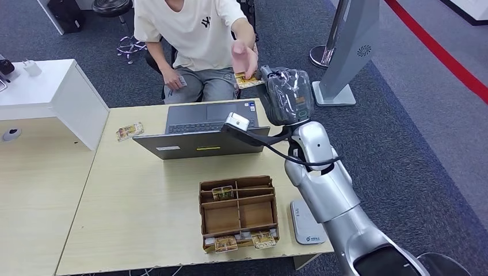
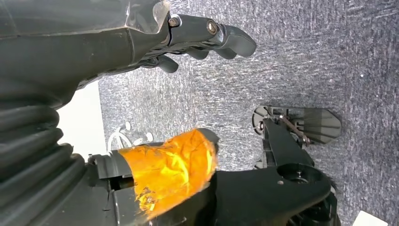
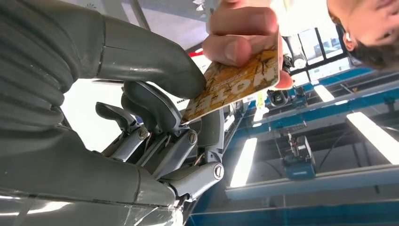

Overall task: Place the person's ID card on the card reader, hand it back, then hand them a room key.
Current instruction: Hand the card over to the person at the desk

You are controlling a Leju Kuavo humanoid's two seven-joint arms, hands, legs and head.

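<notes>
Handover of a yellow card between the right hand and a seated person.

Right hand (image 3: 155,108) is stretched out past the far edge of the desk (image 1: 144,213), and its thumb and fingers pinch one end of the yellow card (image 3: 235,84); the person's hand (image 1: 246,57) grips the other end of the same card. Left hand (image 2: 197,42) hangs over grey carpet, its fingers open with nothing in them. Behind the right hand, beside its forearm, the white card reader (image 1: 308,221) lies on the desk, next to a brown cardboard organizer (image 1: 239,213) with more cards. Open laptop (image 1: 207,129) stands between the organizer and the person.
</notes>
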